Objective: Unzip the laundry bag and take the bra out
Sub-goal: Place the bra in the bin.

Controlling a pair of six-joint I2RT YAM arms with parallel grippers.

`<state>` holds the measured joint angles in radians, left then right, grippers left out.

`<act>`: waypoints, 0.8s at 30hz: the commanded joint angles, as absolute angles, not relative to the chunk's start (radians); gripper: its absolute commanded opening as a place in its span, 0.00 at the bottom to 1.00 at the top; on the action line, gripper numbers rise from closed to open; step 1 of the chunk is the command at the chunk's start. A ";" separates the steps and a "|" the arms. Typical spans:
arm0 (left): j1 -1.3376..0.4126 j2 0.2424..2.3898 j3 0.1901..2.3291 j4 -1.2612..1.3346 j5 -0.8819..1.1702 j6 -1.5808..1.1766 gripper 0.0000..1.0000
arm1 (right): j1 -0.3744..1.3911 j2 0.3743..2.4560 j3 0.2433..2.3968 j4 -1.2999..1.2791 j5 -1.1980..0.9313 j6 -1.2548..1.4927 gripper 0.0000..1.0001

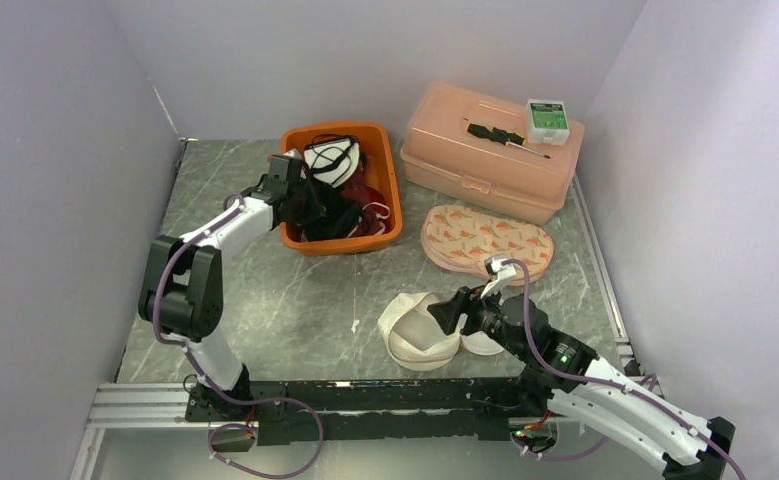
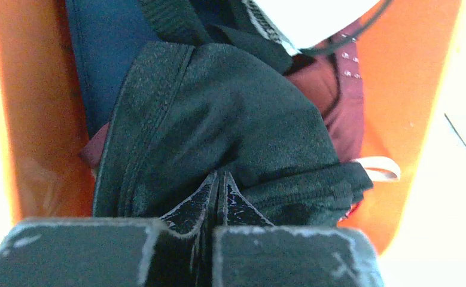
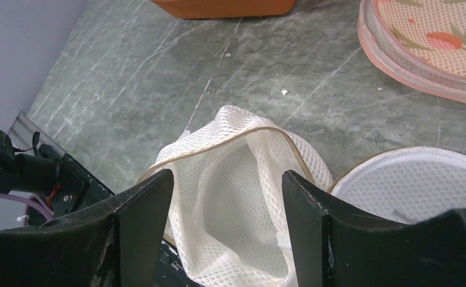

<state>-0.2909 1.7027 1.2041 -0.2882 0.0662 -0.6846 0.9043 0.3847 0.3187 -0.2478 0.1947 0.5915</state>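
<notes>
1. Right gripper [image 3: 225,186] hung spread over the white laundry bag [image 3: 218,146], which lay unzipped and slack, near the orange bin [image 1: 345,246]
2. Left gripper [image 2: 218,186], pressed together, touched the black bra [image 2: 230,119] inside that bin
3. Judged not yet done: bra still in the bin, lifting out still left

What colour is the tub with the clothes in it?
The tub is orange, clearest from the top camera.
</notes>
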 commanded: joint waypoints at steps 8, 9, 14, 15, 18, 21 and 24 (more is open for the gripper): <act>-0.283 1.776 1.197 -0.209 0.082 -0.729 0.03 | 0.905 0.380 0.326 -0.265 0.232 0.596 0.71; -0.286 1.747 1.193 -0.210 0.085 -0.730 0.03 | 0.905 0.381 0.330 -0.269 0.234 0.594 0.72; -0.316 1.529 1.179 -0.260 0.108 -0.714 0.38 | 0.905 0.388 0.356 -0.283 0.259 0.580 0.73; -0.328 1.484 1.193 -0.288 0.110 -0.701 0.52 | 0.905 0.388 0.360 -0.286 0.265 0.576 0.73; -0.413 1.396 1.286 -0.491 0.044 -0.652 0.79 | 0.905 0.384 0.379 -0.302 0.288 0.565 0.74; -0.551 1.306 1.308 -0.671 -0.059 -0.639 0.87 | 0.905 0.364 0.388 -0.321 0.323 0.575 0.75; -0.626 1.195 1.186 -0.646 -0.016 -0.696 0.94 | 0.904 0.330 0.364 -0.311 0.404 0.640 0.75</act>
<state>-0.5392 1.3010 1.2831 -0.5034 0.0010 -0.6727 0.9043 0.3702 0.3408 -0.3176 0.2909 0.5919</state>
